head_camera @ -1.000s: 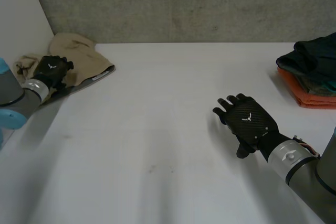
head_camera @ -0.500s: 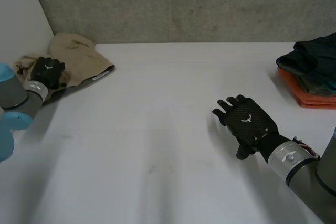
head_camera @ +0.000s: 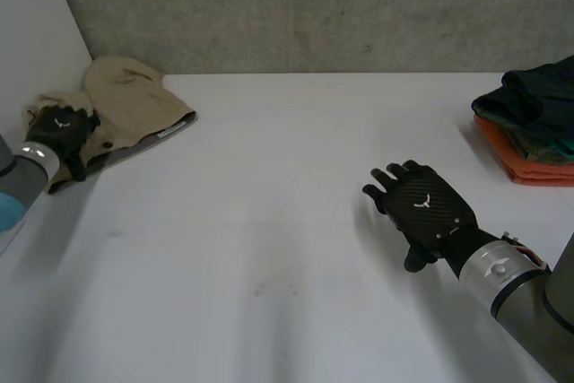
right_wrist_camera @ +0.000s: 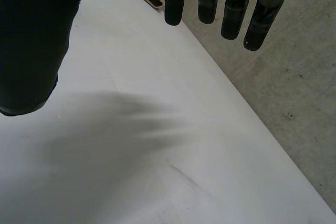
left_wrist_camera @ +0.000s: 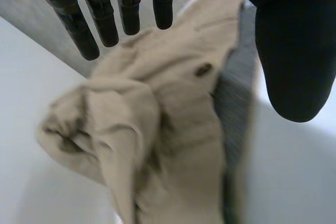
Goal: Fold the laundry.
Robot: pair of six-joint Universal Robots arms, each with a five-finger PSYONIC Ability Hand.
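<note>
Head view: left hand (head_camera: 59,130), fingers spread, moves farther out over cloth (head_camera: 134,100); right hand (head_camera: 420,206), fingers relaxed, stays put.

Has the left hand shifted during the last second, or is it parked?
Yes. Against the beige garment, the left hand has slid from the garment's middle to its end nearest the white side wall.

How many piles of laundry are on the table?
2: a crumpled tan garment at the far left, by the left hand, and a stack of clothes at the far right, partly cut off from view.
</note>
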